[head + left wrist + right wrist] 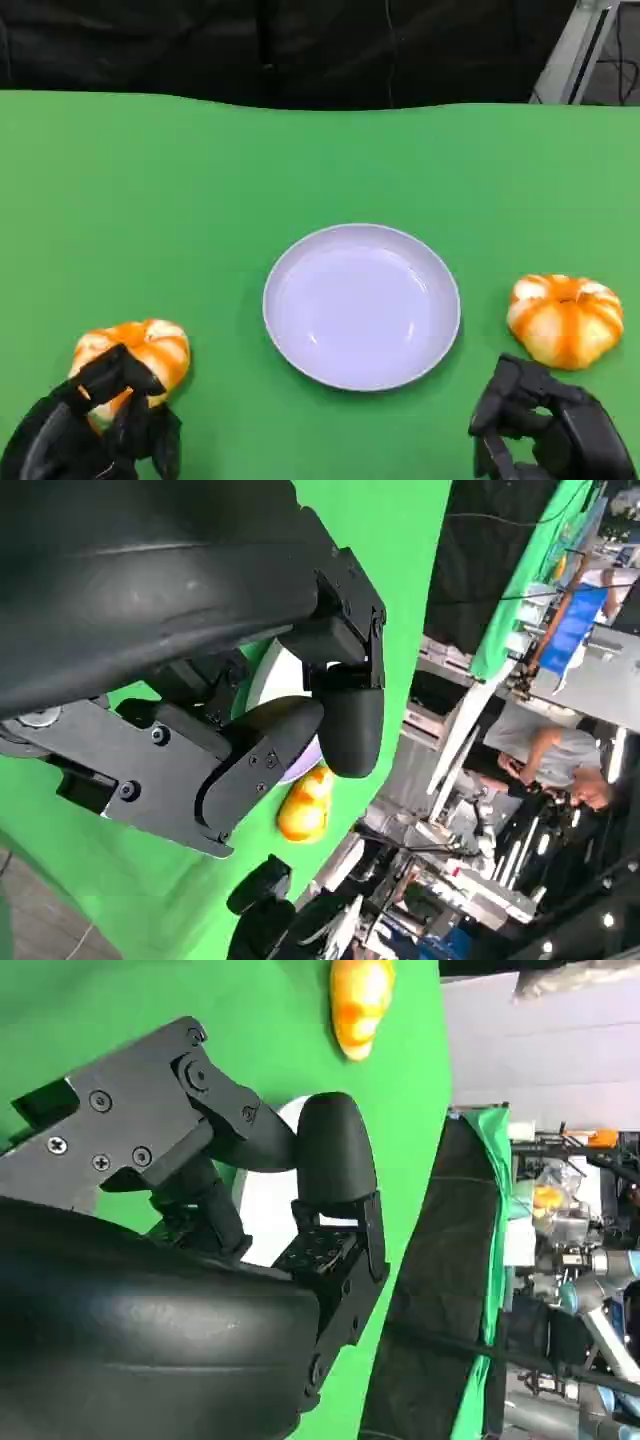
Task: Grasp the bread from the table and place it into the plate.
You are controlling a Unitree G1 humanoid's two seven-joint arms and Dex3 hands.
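Two round orange-and-white breads lie on the green table. One bread (140, 348) is at the near left and also appears past the plate in the right wrist view (360, 1000). The other bread (565, 318) is at the right, seen too in the left wrist view (305, 805). A white plate (362, 305) sits between them with nothing on it. My left hand (95, 425) reaches up over the near side of the left bread; its fingers (300, 735) are nearly closed with nothing between them. My right hand (545, 425) hovers just short of the right bread and holds nothing.
The green table (300, 160) ends at a dark curtain at the back. A metal frame (575, 50) stands at the back right. In the left wrist view a person (545, 760) stands among equipment beyond the table.
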